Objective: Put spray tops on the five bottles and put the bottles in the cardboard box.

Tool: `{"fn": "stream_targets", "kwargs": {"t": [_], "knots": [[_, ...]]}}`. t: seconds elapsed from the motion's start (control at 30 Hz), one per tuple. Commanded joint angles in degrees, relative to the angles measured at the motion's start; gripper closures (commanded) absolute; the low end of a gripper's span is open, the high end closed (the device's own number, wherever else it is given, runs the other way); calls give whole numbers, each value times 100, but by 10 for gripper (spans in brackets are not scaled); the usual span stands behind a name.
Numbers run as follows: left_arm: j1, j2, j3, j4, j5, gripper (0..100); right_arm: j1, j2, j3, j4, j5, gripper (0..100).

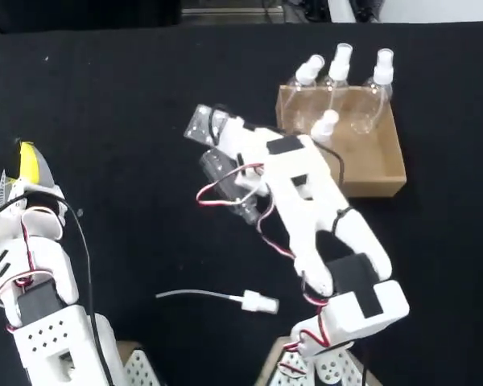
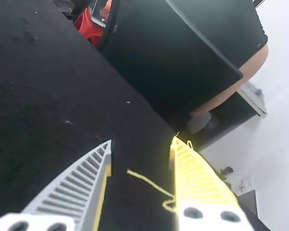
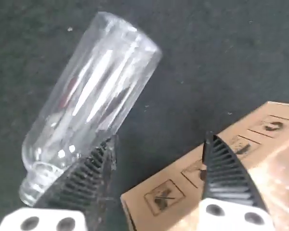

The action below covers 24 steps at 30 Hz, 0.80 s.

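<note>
My right claw (image 3: pixel 160 139), jaws apart, sits at the neck of the uncapped bottle (image 3: pixel 91 91) lying on the table (image 3: pixel 207 48) just beside the box (image 3: pixel 192 192), and I reckon closing off-centre could roll that round bottle away or snag the cardboard, while my left claw (image 2: pixel 142 141) hangs open.

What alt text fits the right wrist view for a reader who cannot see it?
A clear bottle with no spray top lies on the black table, beside one finger of the open right gripper. A corner of the cardboard box shows near the other finger.
</note>
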Motion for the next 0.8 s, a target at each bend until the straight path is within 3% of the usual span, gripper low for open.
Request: {"fn": "stream_targets", "kwargs": {"t": [0.0,0.2,0.57,0.77], "knots": [[48,-88,-321,-9,62,809,-132,-84,136,-132,62,751],[66,-88,-321,-18,62,809,-255,-92,259,-97,26,753],[31,-88,-321,-9,62,809,-1556,-92,224,-132,-949,750],[31,-88,-321,-9,62,809,-1793,-92,145,-123,-545,700]]}}
